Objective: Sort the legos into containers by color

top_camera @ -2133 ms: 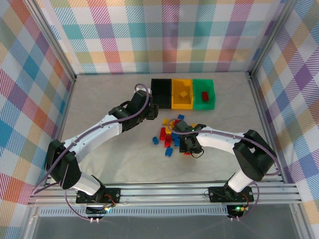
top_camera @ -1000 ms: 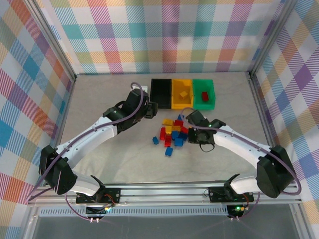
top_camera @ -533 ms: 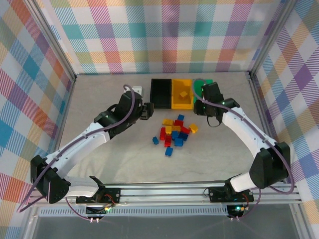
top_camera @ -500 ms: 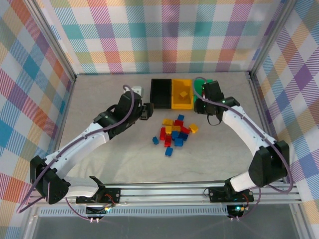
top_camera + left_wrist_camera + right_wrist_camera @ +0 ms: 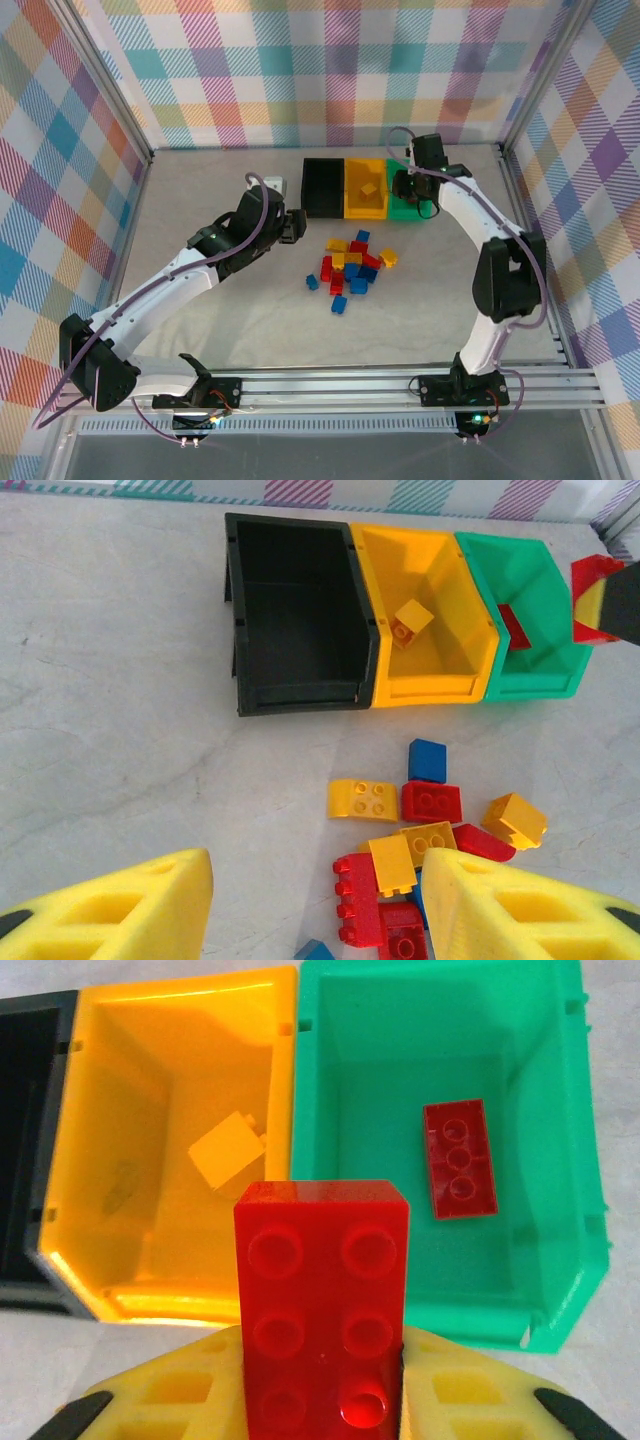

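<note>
1. The table [image 5: 200, 190] carries three bins touching in a row at its far side: black bin [image 5: 300, 698], yellow bin [image 5: 430, 690], green bin [image 5: 530, 685].
2. The left end effector [image 5: 315, 900] hangs open and empty above the table, near the pile.
3. The right end effector [image 5: 322, 1390] is clamped on a red brick [image 5: 322, 1290], above the green bin's left side.
4. The pile [image 5: 350, 270] of red, yellow and blue bricks lies in front of the bins.
5. A yellow brick [image 5: 228, 1150] lies in the yellow bin, and a second red brick [image 5: 460, 1158] in the green bin.
</note>
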You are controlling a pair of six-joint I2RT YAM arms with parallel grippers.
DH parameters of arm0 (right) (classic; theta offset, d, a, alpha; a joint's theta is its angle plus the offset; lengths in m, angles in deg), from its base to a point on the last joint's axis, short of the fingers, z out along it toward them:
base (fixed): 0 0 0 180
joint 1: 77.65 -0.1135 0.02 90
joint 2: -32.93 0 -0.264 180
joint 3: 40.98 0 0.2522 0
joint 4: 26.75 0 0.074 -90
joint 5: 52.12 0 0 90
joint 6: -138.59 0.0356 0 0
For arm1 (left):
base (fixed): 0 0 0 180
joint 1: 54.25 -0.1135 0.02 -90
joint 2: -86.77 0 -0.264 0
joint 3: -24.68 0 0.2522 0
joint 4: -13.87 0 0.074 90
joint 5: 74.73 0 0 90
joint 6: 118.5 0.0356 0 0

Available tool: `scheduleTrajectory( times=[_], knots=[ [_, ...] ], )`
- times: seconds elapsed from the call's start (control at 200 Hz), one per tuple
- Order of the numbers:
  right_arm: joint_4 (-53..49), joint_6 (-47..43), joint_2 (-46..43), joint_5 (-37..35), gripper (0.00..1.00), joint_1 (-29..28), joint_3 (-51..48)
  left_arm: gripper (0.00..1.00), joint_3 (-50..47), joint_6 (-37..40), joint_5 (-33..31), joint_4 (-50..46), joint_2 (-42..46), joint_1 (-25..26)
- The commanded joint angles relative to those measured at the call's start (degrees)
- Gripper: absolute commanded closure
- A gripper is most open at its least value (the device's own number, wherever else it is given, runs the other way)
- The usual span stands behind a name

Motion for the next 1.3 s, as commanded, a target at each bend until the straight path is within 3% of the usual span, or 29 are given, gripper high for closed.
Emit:
scheduleTrajectory(
  times=[0.0, 0.345, 0.62, 0.705, 1.085, 1.295],
  knots=[
    [1.4, -1.4, 4.1, 1.6, 0.68, 1.7, 3.9, 0.43, -0.2, -0.7, 0.1, -1.1, -0.7, 0.1],
    [-2.0, -3.8, 15.0, 3.0, 0.65, 4.5, 15.1, 0.43, -0.4, -1.0, 0.9, -2.1, -1.2, 0.2],
    [-3.9, -4.4, 16.7, 4.1, 0.46, 5.0, 18.6, 0.43, -0.8, -1.7, 1.3, -4.0, -0.9, 0.3],
    [-4.5, -4.5, 15.8, 4.2, 0.45, 4.9, 18.2, 0.43, -1.6, -1.9, 1.6, -5.0, -0.5, 0.3],
    [3.3, 1.1, -6.2, 9.8, 0.44, 4.1, -7.6, 0.35, -11.0, -7.6, 4.1, -9.0, 0.0, 1.4],
    [3.8, 3.7, -15.9, 8.9, 0.43, 0.1, -17.2, 0.28, -15.4, -12.9, 7.1, -4.8, -4.2, 5.0]
  ],
)
